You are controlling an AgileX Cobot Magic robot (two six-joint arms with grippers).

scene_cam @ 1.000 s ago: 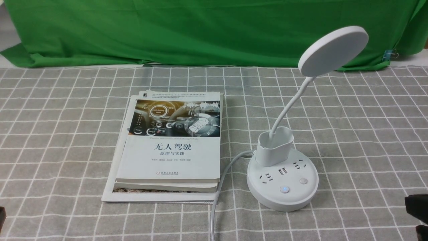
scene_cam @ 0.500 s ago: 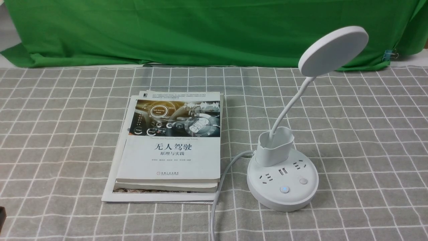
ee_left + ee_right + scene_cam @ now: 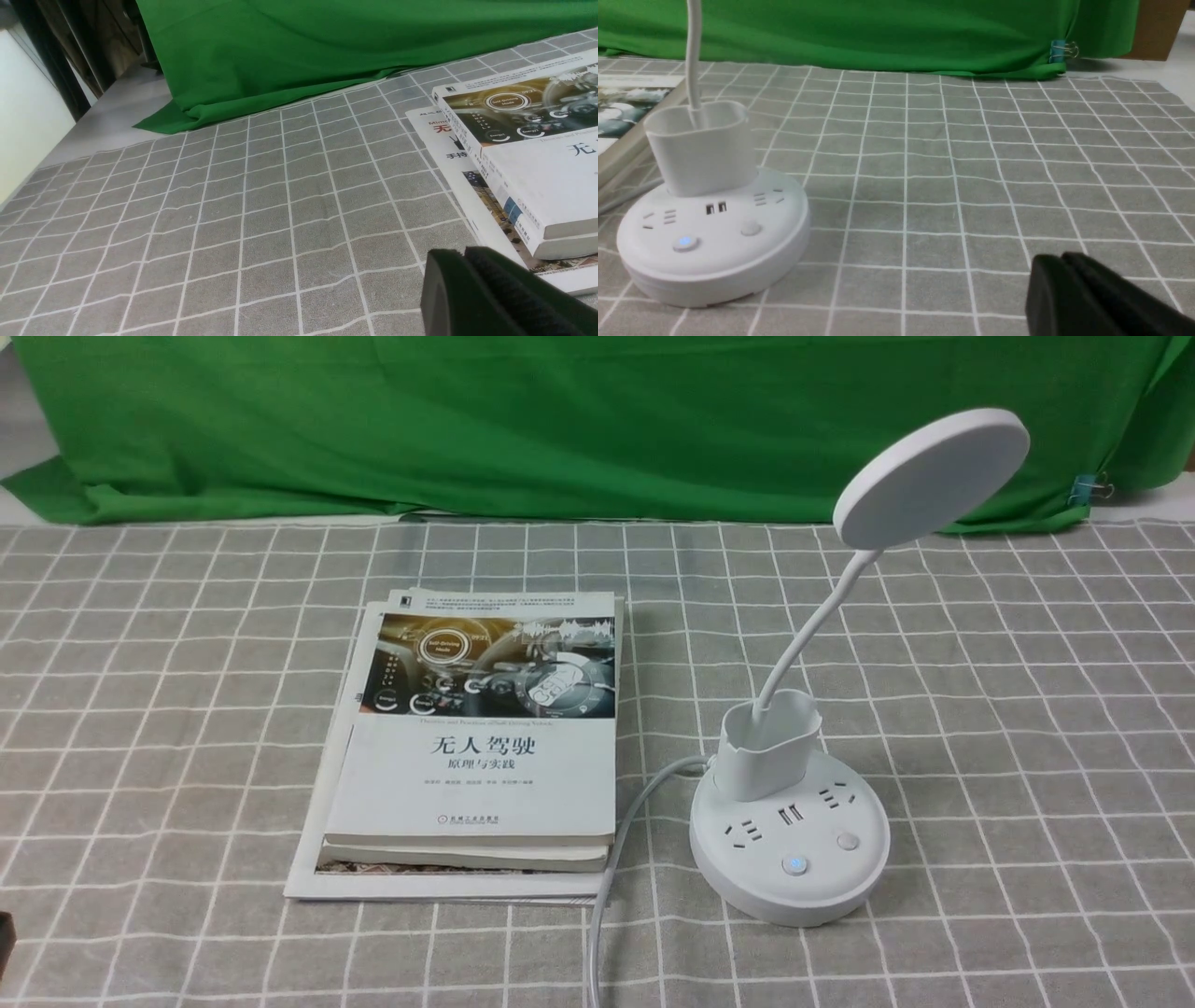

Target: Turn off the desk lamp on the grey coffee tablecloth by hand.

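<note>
The white desk lamp stands on the grey coffee tablecloth, right of centre, its disc head raised on a thin neck. One button on the round base glows blue; a plain button sits beside it. In the right wrist view the lamp base lies well off from my right gripper, whose jaws are pressed together and hold nothing. The left gripper, my other hand, is also shut and empty, well above the cloth near the books. Only a dark sliver of it shows in the front view.
A stack of books lies left of the lamp, with the lamp's white cable running between them toward the front edge. A green backdrop cloth closes off the back, held by a clip.
The right gripper, seen at the front view's lower right edge a second ago, has drawn back out of that view. Lamp and books have not moved.
</note>
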